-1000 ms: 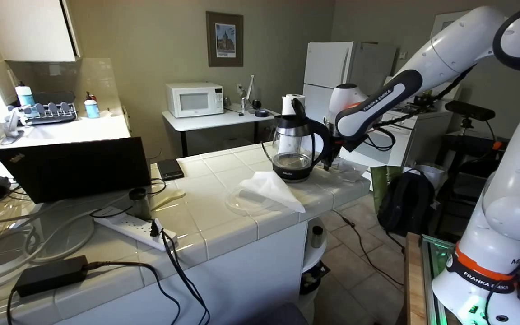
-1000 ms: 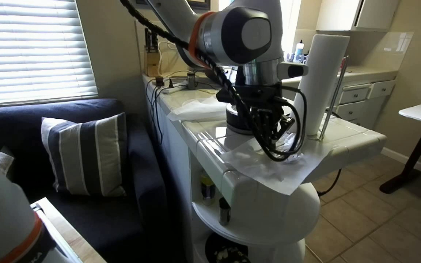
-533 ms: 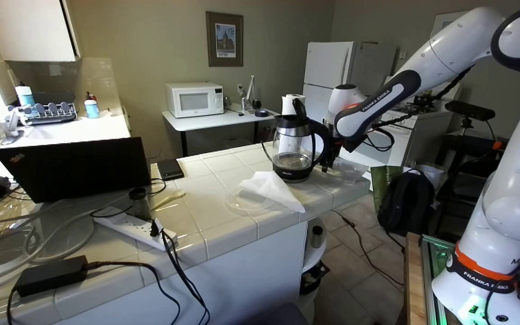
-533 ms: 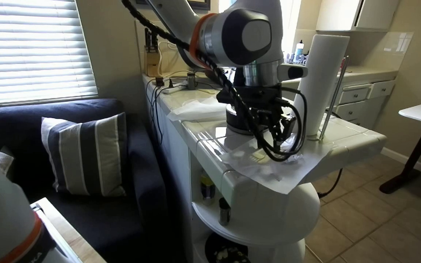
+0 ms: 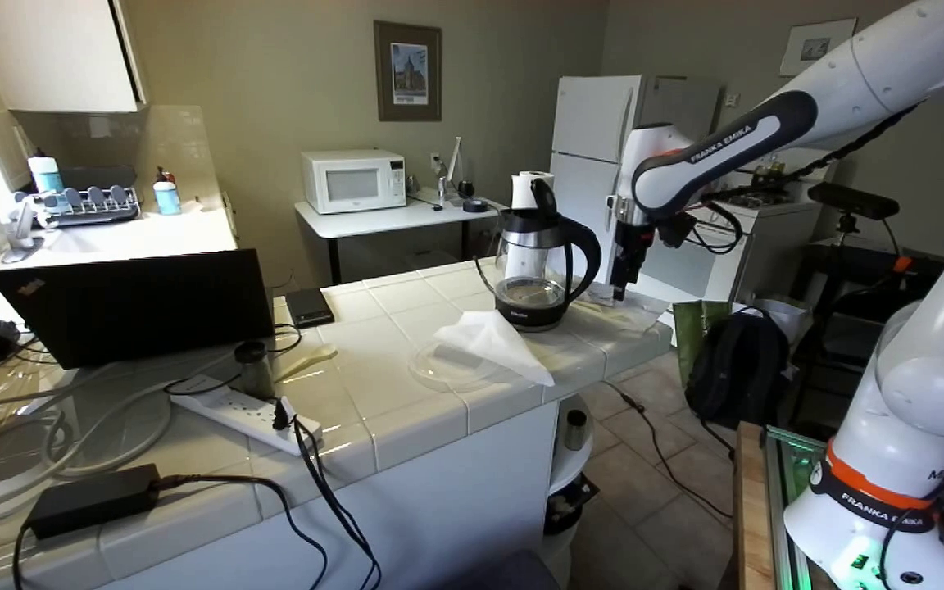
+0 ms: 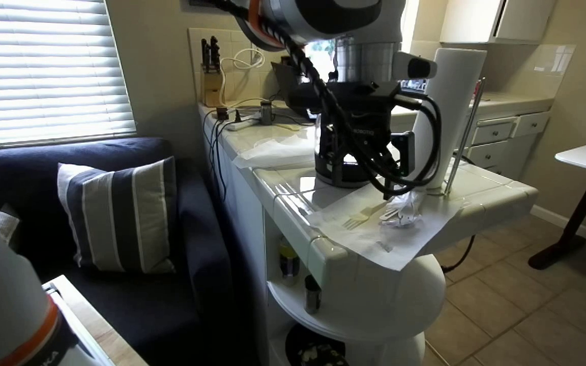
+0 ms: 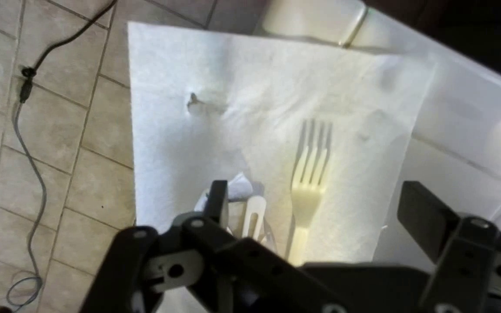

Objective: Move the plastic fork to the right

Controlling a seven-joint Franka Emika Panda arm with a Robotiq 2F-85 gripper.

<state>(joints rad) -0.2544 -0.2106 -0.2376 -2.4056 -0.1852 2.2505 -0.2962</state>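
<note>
The Robotiq gripper [image 7: 315,201] stands with jaws wide apart; the pale yellow plastic fork [image 7: 306,201] lies just right of centre in the wrist view, on a white paper sheet [image 7: 163,143].

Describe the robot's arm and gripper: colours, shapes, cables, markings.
The arm is rounded and white, with black trim, orange rings and FRANKA EMIKA lettering. A black braided cable runs along it. The gripper is mostly black and angular, with two hinged fingers and a ROBOTIQ mark.
</note>
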